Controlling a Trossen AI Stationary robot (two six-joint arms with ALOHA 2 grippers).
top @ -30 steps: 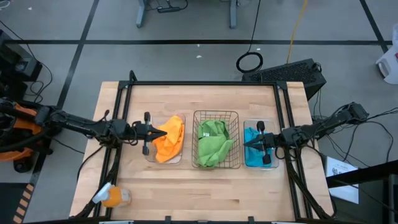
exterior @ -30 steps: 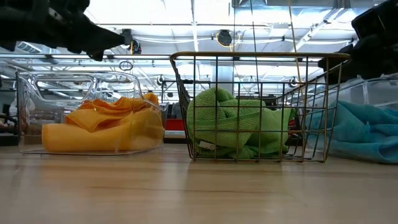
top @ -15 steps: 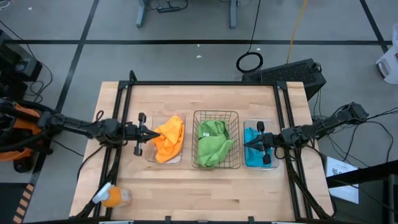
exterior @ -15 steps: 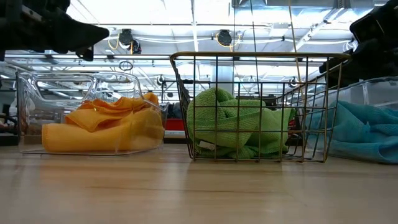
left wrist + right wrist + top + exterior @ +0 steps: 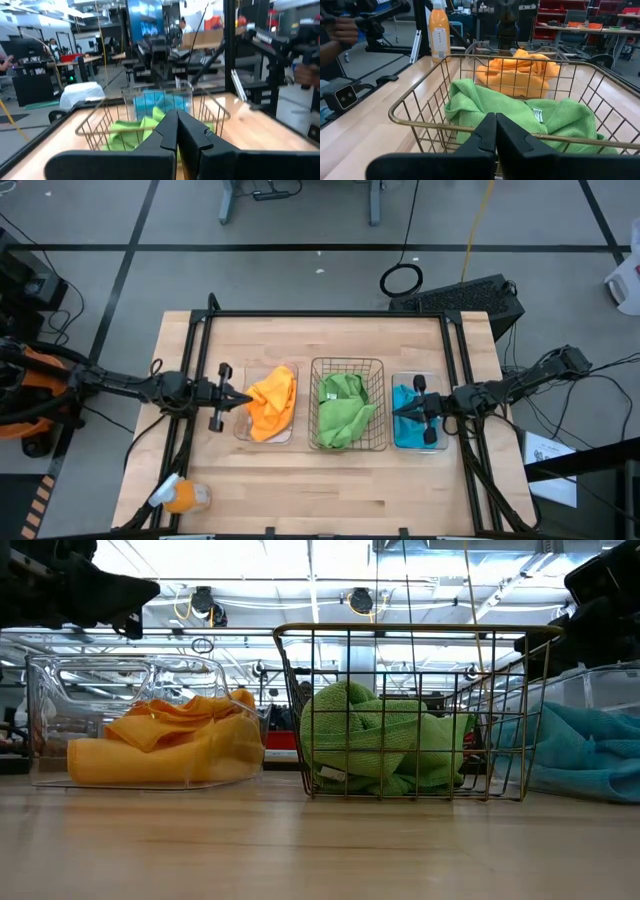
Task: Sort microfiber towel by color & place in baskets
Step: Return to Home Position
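The orange-yellow towels [image 5: 271,402] lie heaped in the left clear basket [image 5: 240,430], all below its rim. Green towels [image 5: 343,410] fill the wire mesh basket [image 5: 347,363] in the middle. Blue towels [image 5: 407,420] lie in the right clear basket [image 5: 438,448]. My left gripper [image 5: 247,399] is shut and empty, hovering over the left edge of the left basket. My right gripper [image 5: 393,412] is shut and empty, above the blue towels at the right basket's left edge.
An orange-and-white bottle [image 5: 176,496] lies near the table's near left corner. A black frame [image 5: 327,314] runs along the far edge and both sides of the table. Bare wood lies in front of and behind the baskets.
My left gripper has drawn back toward the table's left edge, away from the orange-yellow towels, staying shut. The towels and baskets have kept their places. The right arm has kept still.
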